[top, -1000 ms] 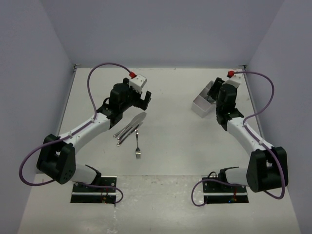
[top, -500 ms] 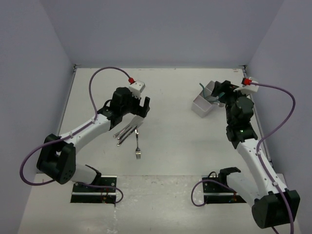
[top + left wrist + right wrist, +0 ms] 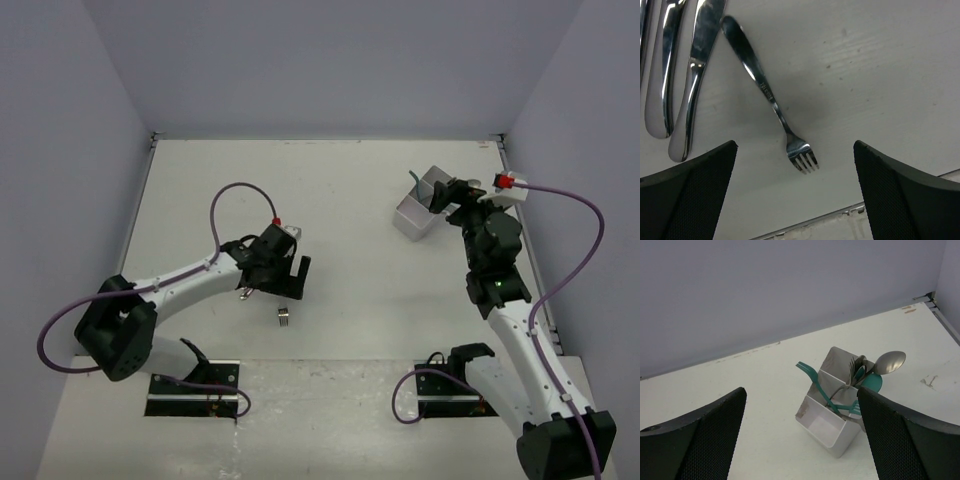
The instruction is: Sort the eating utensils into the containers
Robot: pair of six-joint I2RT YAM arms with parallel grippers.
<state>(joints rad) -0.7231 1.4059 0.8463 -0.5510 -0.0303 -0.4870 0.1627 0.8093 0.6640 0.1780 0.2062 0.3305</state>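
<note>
Silver fork [image 3: 771, 95] lies on the worktop [image 3: 370, 270] by its near edge, left of centre, tines toward that edge, framed between the spread, empty fingers of the left gripper [image 3: 795, 146] hovering above it. A knife [image 3: 692, 85] and more silver pieces [image 3: 660, 75] lie just beside its handle. Near the far right corner, the white box [image 3: 825, 432] holds teal and silver utensils [image 3: 860, 372]; the right gripper [image 3: 801, 392] hangs near it, jaws wide, holding nothing.

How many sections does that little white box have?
3, in a row in the white box: the nearest section looks empty; the middle section and the farthest section lie behind it, with utensils sticking out.
</note>
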